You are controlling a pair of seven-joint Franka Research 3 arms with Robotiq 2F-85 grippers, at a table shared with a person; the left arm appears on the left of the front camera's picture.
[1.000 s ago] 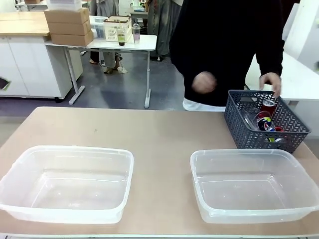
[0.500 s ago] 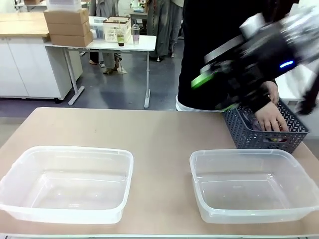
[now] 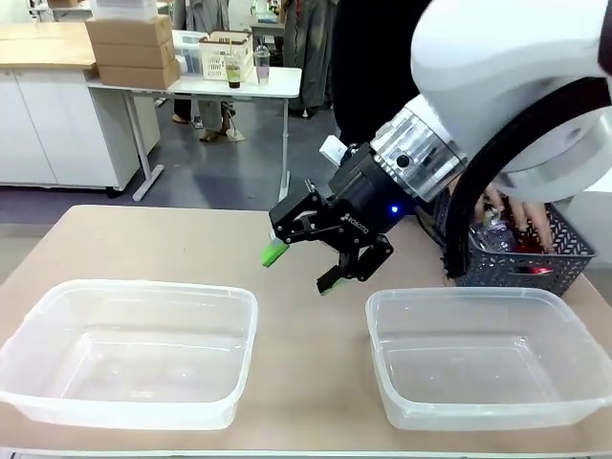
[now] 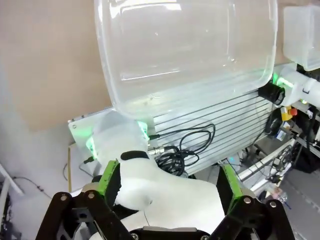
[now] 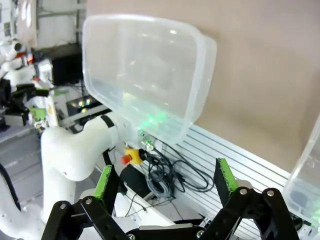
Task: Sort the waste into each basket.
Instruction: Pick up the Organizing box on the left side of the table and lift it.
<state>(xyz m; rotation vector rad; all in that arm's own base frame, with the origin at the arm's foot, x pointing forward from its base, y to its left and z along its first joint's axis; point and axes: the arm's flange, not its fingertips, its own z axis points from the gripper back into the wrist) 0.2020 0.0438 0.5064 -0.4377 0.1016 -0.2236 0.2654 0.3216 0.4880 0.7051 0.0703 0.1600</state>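
Note:
Two clear tubs stand on the table, the left tub (image 3: 143, 287) and the right tub (image 3: 459, 292), both with nothing in them. My right gripper (image 3: 301, 268) hangs open above the table between them, its green pads spread with nothing held. The right wrist view shows its open fingers (image 5: 105, 182) before one tub (image 5: 145, 75). In the left wrist view my left gripper (image 4: 167, 182) is open off to the side of a tub (image 4: 185, 50). Red cans (image 3: 528, 245) and clear plastic lie in the dark lattice basket (image 3: 521, 260), partly hidden by a person's hand (image 3: 516, 212).
My bulky right arm (image 3: 507, 86) crosses the far right of the table and hides part of the lattice basket. The person stands behind it at the far edge. Bare tabletop (image 3: 191, 239) lies beyond the left tub.
My right arm has swung in from the upper right and come down to the table's middle, gripper open. The person's hand stays in the lattice basket.

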